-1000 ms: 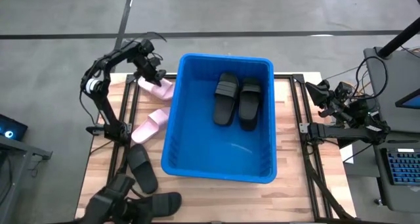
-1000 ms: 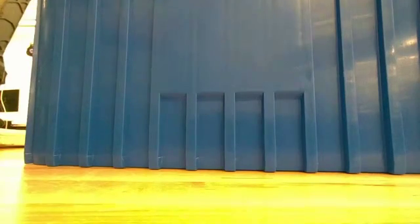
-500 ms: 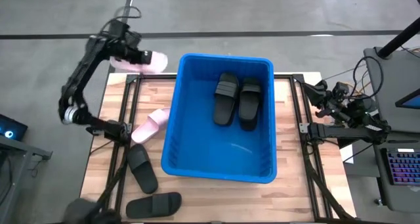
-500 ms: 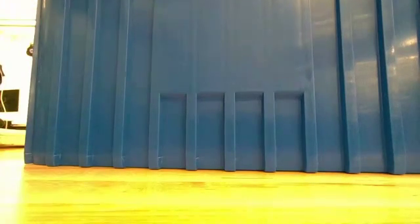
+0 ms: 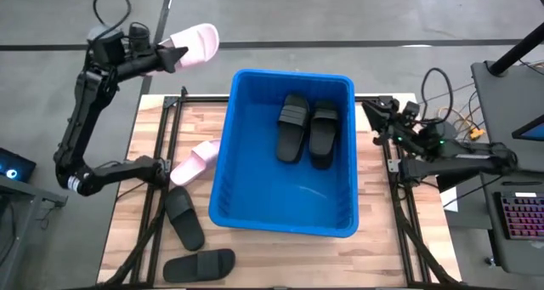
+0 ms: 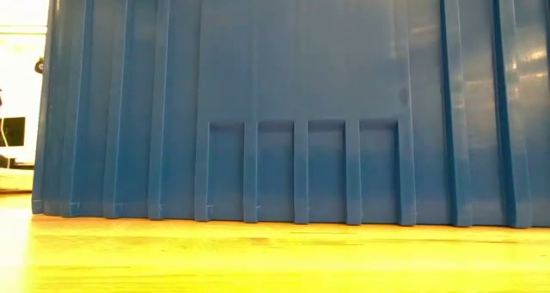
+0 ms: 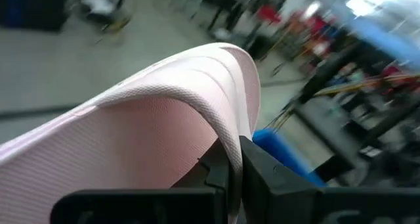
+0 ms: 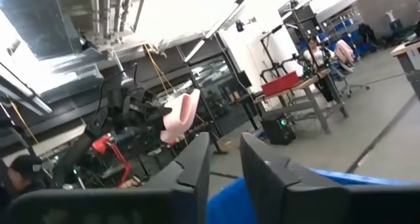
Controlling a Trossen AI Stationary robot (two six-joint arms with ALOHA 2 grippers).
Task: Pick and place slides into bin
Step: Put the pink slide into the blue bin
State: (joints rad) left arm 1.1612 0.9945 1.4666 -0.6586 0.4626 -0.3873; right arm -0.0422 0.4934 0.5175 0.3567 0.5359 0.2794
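So the left gripper (image 5: 170,59) is up high past the far-left corner of the bin (image 5: 223,167), fingers pinched tight on a pink slide (image 5: 194,43) right at the strap edge, and the sole sticks out sideways without drooping. My guess is it's light foam, stiff enough to hold its shape but a bit squishy and grippy, so the strap or the sole's rim looks like the place to grab, not the flat of it. Nothing fragile here, dropping it in should be fine. Two black slides (image 5: 308,128) already lie side by side in the far half of the bin; another pink slide (image 5: 195,161) leans against the bin's left wall, and two more black ones (image 5: 184,217) sit on the wooden table (image 5: 140,150) near-left. The right gripper (image 5: 374,111) waits by the bin's far-right corner, fingers a little apart, holding nothing. Beyond is grey floor, a workshop with benches and a person far off.
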